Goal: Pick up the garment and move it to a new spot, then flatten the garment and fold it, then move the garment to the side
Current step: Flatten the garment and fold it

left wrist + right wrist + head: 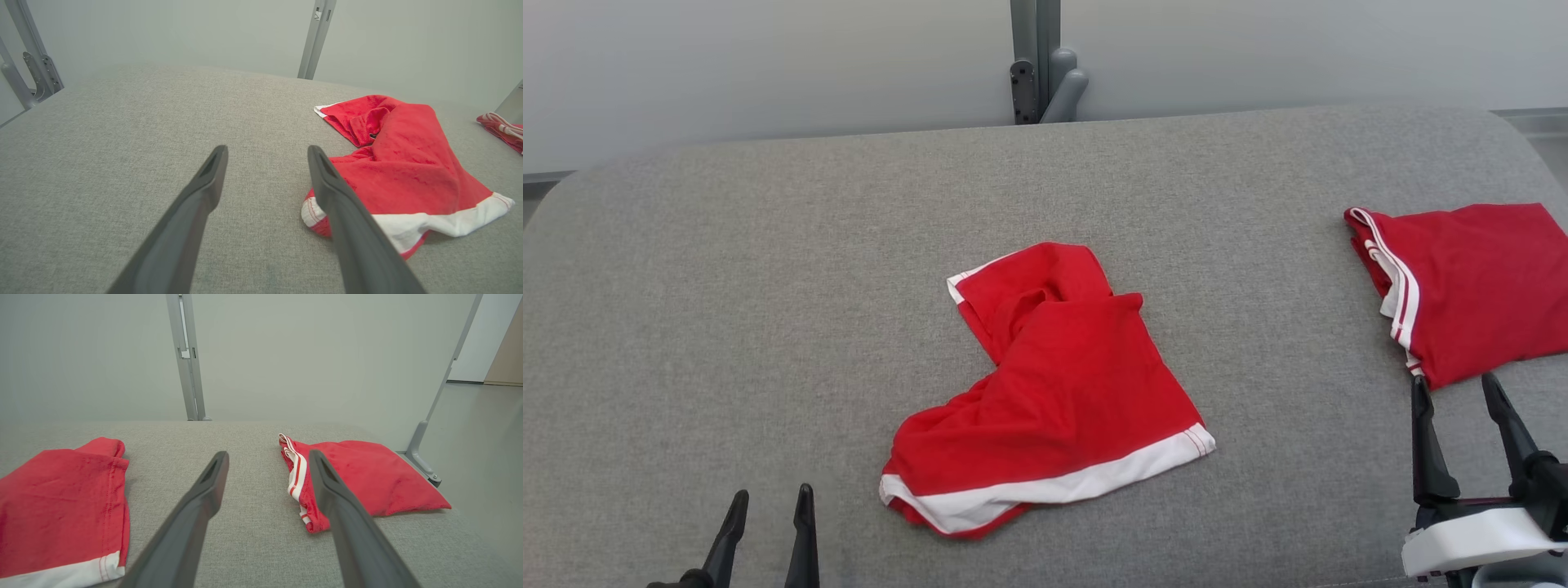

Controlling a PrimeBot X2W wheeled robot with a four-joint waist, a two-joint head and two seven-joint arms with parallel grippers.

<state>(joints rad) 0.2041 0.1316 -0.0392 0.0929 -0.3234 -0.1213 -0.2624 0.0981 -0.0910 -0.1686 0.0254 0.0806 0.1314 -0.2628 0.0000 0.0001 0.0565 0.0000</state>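
Here is the broad grey fabric-covered counter [768,286] spreading across the head view. Right in the middle of it lies the red garment [1062,384], rumpled, with one part doubled over itself toward the back. A white band [1054,486] runs along its near edge.

Over at the counter's right edge sits a folded red garment [1470,286], flat and neat, its white-and-red striped trim facing the centre. The 2 garments lie well apart.

Down at lower right, the right pincer [1454,379] has its 2 dark fingers spread wide with nothing between them. Its tips are just beside the folded piece's near corner, and I cannot tell whether they touch it. In its own wrist view, the folded piece lies past the right-hand finger and the rumpled one sits off to the left.

At lower left, the left pincer [774,491] is wide too, and empty. It hangs over bare fabric, near the rumpled garment's white-banded corner but apart from it.

At the back, behind the counter, a grey metal post [1036,57] stands against the pale wall.
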